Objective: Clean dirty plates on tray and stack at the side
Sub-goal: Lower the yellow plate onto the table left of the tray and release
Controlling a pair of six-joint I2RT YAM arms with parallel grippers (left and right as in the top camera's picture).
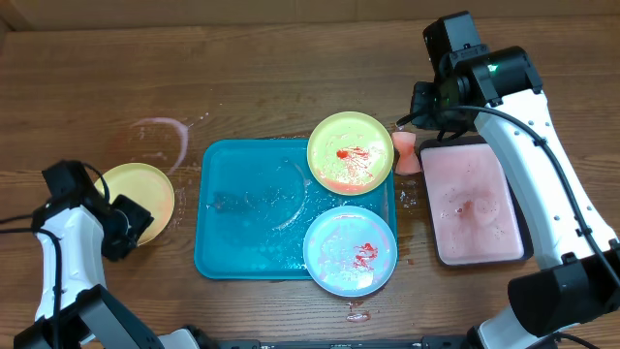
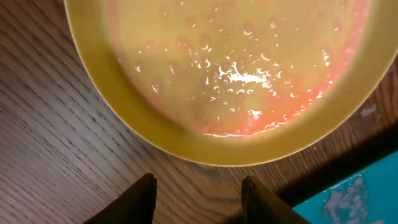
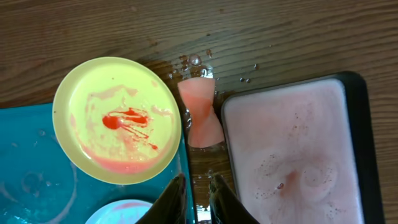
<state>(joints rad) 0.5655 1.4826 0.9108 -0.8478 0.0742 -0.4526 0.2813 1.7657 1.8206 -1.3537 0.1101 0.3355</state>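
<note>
- We see the right arm (image 1: 542, 145) built of white shell segments joined by black joints.
- A small green light (image 1: 496, 68) glows on its black wrist block.
- A thin black cable (image 1: 579, 208) runs along its white links.
- Our left arm (image 1: 60, 257) has the same white casing and black joints.
- Up close, the left gripper (image 2: 198, 193) has dark, tapered fingers (image 2: 140, 199), and the right gripper (image 3: 198, 193) has dark ones too.

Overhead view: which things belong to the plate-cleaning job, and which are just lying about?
Job: teal-blue rectangular plastic tray; smeared yellow-green round plate and pale blue round plate on it; second yellow-green plate on the table; black-rimmed pink tray; probably pink sponge.
Lying about: nothing that we can clearly see.
</note>
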